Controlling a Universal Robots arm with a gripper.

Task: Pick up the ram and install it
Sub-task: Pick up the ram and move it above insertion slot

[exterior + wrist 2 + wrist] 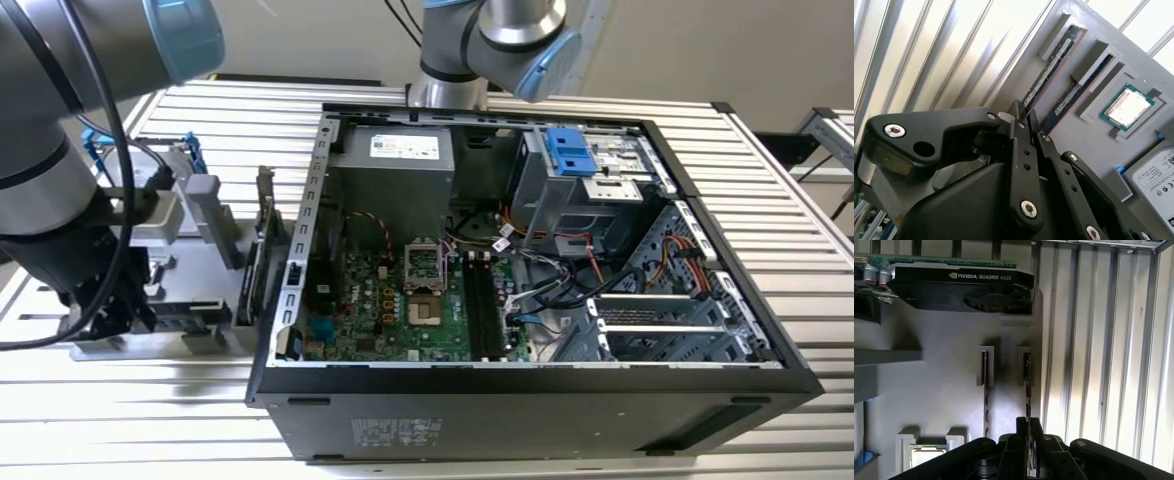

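Note:
The ram (1027, 390) is a thin stick standing edge-on in the outer slot of a grey parts holder (944, 390); in the second wrist view the ram (1051, 70) runs down to my fingertips. My gripper (1028, 429) is shut on its near end, one black finger on each face, and the gripper (1025, 116) shows a very narrow gap. A second stick (1074, 97) stands in the neighbouring slot. In the exterior view my arm (80, 250) hangs over the holder (200, 270) at the exterior view's left.
The open computer case (534, 390) lies on the slatted table, its motherboard memory slots (483, 310) facing up. The holder also carries a graphics card (964, 287), a processor (1126, 107) and a hard drive (1159, 175). A second arm (494, 40) stands behind the case.

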